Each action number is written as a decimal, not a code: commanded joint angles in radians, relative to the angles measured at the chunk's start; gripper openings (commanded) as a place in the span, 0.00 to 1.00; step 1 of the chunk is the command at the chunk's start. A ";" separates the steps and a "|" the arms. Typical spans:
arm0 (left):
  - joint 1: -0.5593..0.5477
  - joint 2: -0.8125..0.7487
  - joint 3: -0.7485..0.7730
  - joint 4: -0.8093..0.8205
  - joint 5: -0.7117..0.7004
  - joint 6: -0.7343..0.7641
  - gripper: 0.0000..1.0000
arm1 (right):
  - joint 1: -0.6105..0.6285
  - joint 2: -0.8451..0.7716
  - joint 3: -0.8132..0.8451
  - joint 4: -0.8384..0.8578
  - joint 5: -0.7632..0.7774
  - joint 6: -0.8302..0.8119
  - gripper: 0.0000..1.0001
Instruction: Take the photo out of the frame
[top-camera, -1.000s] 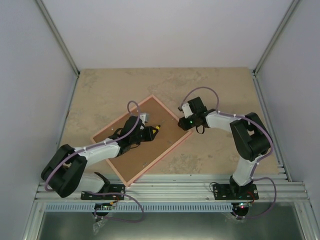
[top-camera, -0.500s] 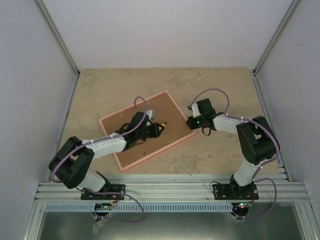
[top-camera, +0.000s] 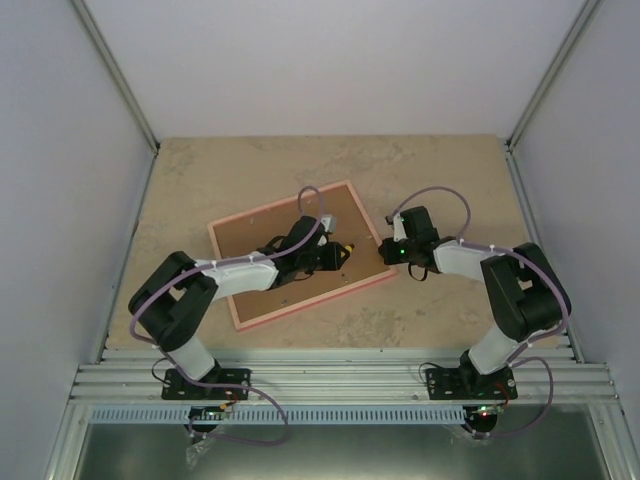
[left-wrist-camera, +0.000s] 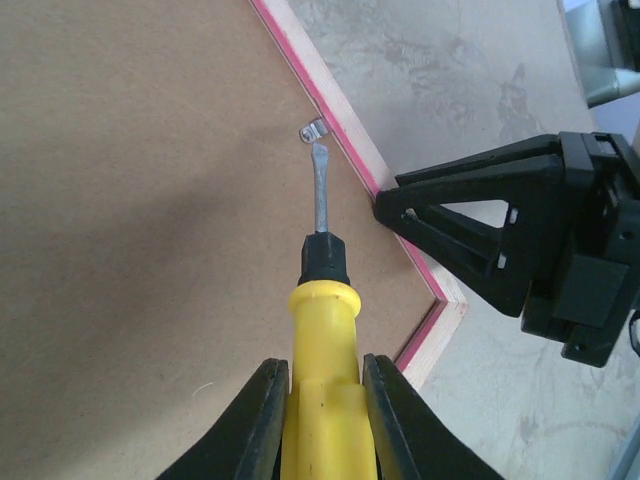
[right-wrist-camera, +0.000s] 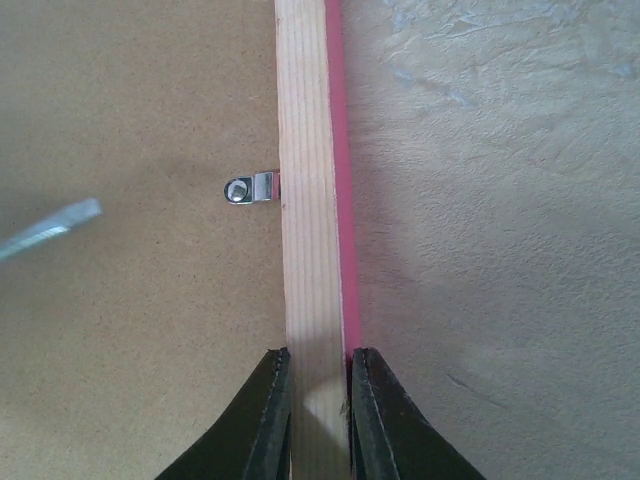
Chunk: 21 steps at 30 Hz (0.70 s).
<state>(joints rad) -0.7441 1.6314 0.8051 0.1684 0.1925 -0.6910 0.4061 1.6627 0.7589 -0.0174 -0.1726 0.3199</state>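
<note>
Left pincer (left-wrist-camera: 325, 378) grips a screwdriver (left-wrist-camera: 322, 310) (tip at the clip (left-wrist-camera: 314, 130)); right pincer (right-wrist-camera: 318, 362) pinches the frame (right-wrist-camera: 308, 150).

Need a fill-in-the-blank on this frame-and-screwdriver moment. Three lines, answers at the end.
1. The left gripper is shut on a screwdriver with a ____ handle.
2. The frame lies face ____, with its brown backing board on top.
3. The right gripper pinches the edge of the ____.
Missing words: yellow; down; frame.
</note>
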 joint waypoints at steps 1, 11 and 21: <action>-0.026 0.049 0.057 -0.024 -0.005 0.021 0.00 | -0.004 -0.012 -0.029 -0.033 -0.004 0.051 0.00; -0.044 0.125 0.103 -0.013 0.005 0.025 0.00 | -0.004 -0.012 -0.030 -0.026 -0.011 0.047 0.01; -0.044 0.157 0.118 0.006 0.008 0.021 0.00 | -0.004 -0.015 -0.031 -0.024 -0.008 0.046 0.01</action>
<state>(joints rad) -0.7830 1.7660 0.8963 0.1555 0.1940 -0.6796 0.4061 1.6543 0.7502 -0.0151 -0.1726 0.3336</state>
